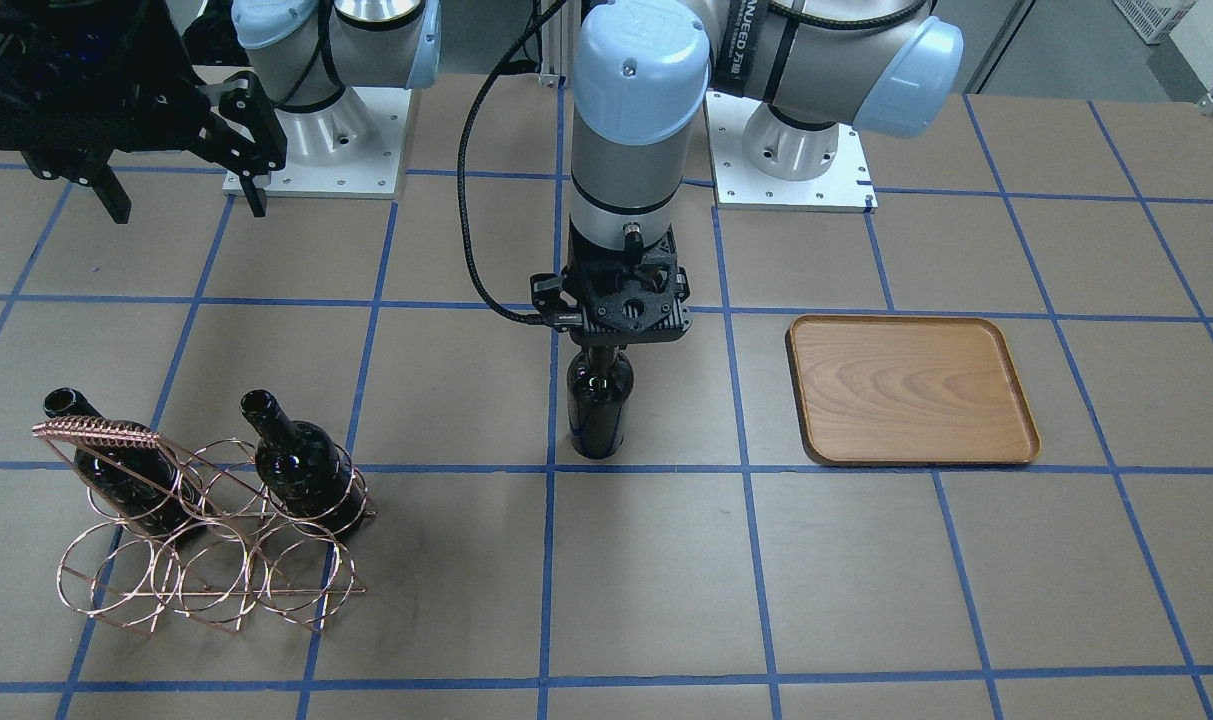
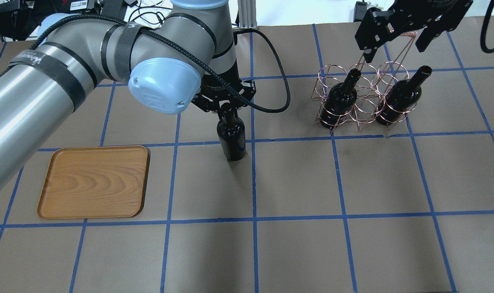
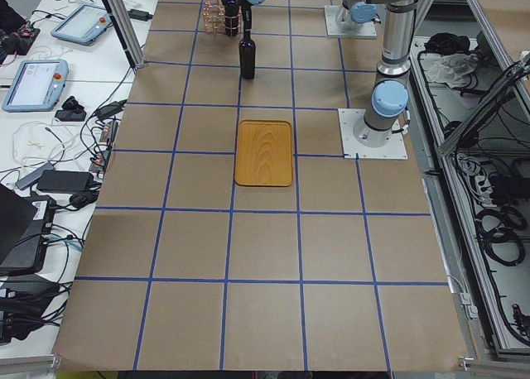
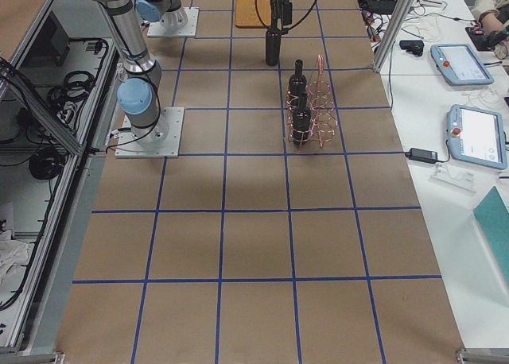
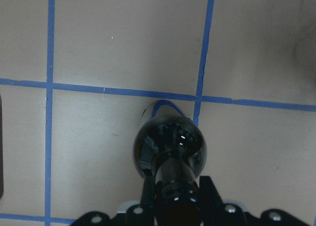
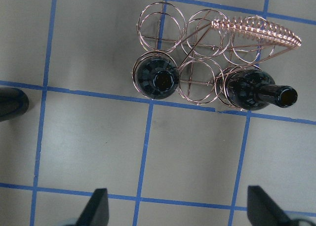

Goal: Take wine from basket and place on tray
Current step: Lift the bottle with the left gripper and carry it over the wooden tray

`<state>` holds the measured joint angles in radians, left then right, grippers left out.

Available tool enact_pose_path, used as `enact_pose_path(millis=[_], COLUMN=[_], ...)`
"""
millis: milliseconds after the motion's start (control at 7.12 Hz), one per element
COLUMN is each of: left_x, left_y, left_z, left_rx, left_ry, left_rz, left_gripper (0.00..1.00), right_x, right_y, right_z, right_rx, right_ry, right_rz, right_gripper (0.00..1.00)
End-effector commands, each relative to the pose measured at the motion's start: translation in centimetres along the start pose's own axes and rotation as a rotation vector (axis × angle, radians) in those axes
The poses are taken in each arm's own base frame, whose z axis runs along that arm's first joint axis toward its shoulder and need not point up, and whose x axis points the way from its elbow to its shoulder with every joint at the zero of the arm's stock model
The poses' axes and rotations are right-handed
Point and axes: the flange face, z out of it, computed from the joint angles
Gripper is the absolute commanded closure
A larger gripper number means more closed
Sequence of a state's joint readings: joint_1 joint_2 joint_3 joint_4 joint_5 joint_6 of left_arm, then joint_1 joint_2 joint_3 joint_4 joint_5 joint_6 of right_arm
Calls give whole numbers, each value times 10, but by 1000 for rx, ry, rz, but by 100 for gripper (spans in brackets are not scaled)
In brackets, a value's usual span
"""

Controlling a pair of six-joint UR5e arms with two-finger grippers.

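Observation:
My left gripper (image 2: 226, 109) is shut on the neck of a dark glossy wine bottle (image 2: 231, 140). The bottle stands upright at mid-table by a blue tape crossing, its base at or just above the paper. In the left wrist view the fingers (image 5: 148, 199) flank the neck above the bottle's shoulder (image 5: 170, 144). The copper wire basket (image 2: 363, 103) holds two more bottles (image 2: 340, 99) (image 2: 401, 97). My right gripper (image 2: 393, 40) hangs open and empty above the basket. The wooden tray (image 2: 94, 181) lies bare.
The table is brown paper with a blue tape grid. The arms' base plates (image 1: 316, 150) (image 1: 791, 160) sit at the robot's edge. Tablets and cables (image 3: 37, 81) lie beyond the table's far edge.

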<state>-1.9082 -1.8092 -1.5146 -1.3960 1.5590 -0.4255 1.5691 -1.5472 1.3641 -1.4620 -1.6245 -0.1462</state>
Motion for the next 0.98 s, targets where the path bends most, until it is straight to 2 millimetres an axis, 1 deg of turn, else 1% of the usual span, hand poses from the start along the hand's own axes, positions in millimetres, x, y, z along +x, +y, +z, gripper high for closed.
enact_pose_path(millis=[0,140,281,421,562,702,843], left_x=[-19,-49,-88,-134,-185,-230,-266], left_y=[19,25,29,34,40,56,66], left_z=[-19,-38,-61,-76,-82,-82,-75], left_rx=[-50,-88,-102,-107,-104,-113,-127], left_ry=[-32,-44,-40,-29,-24,-49,-54], left_rz=[77,100,86,115,142,167,183], left_gripper=[100,100,100,100,100,100,100], right_x=[0,-3,-7,-4,-3,-7,-12], right_y=[-3,-3,-9,-16,-23,-23,-20], right_z=[-1,-2,1,-6,-11,-8,0], right_rx=[1,5,8,23,33,24,5], right_ry=[-1,-3,-49,-36,-30,-27,-43], right_rz=[7,1,0,1,1,-8,-13], right_gripper=[0,0,0,0,0,0,0])
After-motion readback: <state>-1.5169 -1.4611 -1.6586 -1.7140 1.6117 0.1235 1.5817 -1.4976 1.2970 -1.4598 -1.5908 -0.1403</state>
